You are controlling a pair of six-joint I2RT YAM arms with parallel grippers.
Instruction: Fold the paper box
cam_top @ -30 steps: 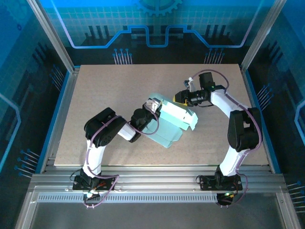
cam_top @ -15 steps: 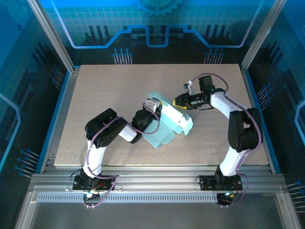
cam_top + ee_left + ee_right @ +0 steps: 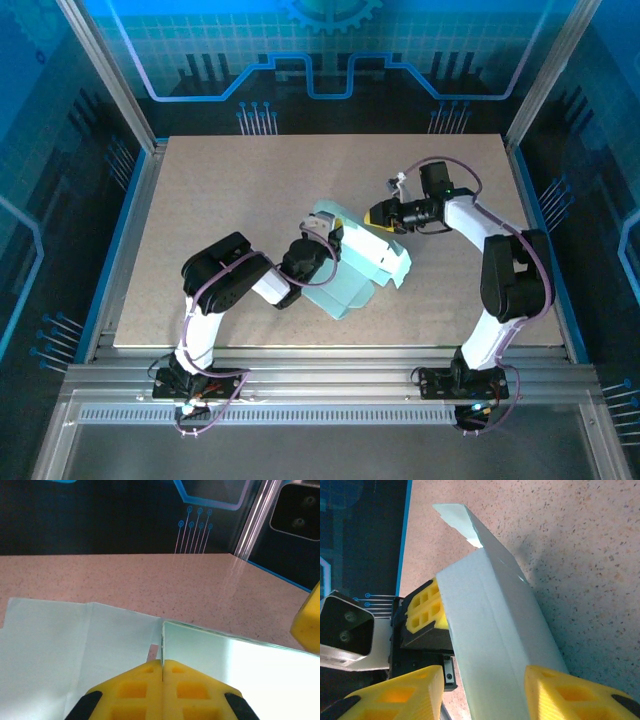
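Observation:
The paper box (image 3: pixel 362 262) is pale mint card, partly folded, lying mid-table with one panel raised. My left gripper (image 3: pixel 326 232) is shut on a thin upright edge of the card (image 3: pixel 162 650), with flat panels (image 3: pixel 65 645) spreading to either side. My right gripper (image 3: pixel 381 214) meets the box from the far right. Its yellow fingers (image 3: pixel 570 692) stand apart on either side of a folded panel (image 3: pixel 490 630); the right one is against the card and a gap shows at the left one. The left gripper (image 3: pixel 422 609) shows behind that panel.
The speckled beige table (image 3: pixel 230 190) has a blue rail (image 3: pixel 128 215) along its left side and metal framing at the front. Both arms' elbows (image 3: pixel 515 265) hang over the near half of the table. One right finger (image 3: pixel 307 625) shows at the edge of the left wrist view.
The right gripper has come slightly nearer to the front, over the box's raised panel. The box has shifted and turned a little, with the left gripper staying shut on it.

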